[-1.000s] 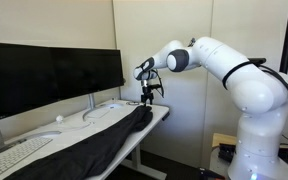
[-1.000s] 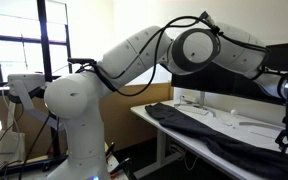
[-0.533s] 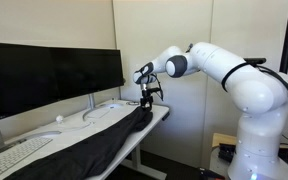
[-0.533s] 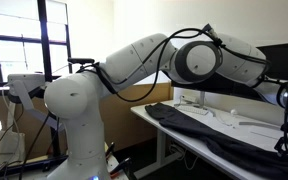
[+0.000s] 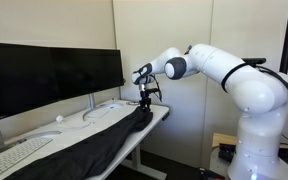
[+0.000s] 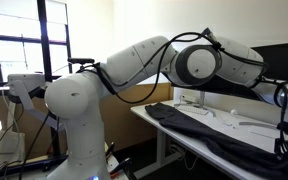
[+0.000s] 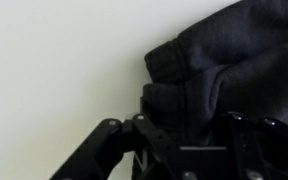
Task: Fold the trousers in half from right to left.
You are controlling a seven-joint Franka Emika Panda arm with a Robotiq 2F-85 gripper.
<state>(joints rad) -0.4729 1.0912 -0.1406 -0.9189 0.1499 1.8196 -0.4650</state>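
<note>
The trousers (image 5: 94, 145) are a long, dark, wrinkled cloth lying along the white desk (image 5: 160, 114). They also show in an exterior view (image 6: 206, 131). My gripper (image 5: 145, 100) hangs over the end of the trousers at the desk's far corner, where the cloth rises to the fingers. In the wrist view the bunched dark cloth (image 7: 219, 75) sits between the jaws of the gripper (image 7: 184, 140), which are closing on it. The desk surface shows pale behind it.
Two black monitors (image 5: 49, 75) stand along the back of the desk, with a white keyboard (image 5: 14, 155) and a small round white object (image 5: 59, 118) in front of them. The robot base (image 6: 74, 130) stands beside the desk, and a window is behind it.
The arm has shifted slightly, and the gripper has moved down a little over the end of the trousers. The cloth has barely moved.
</note>
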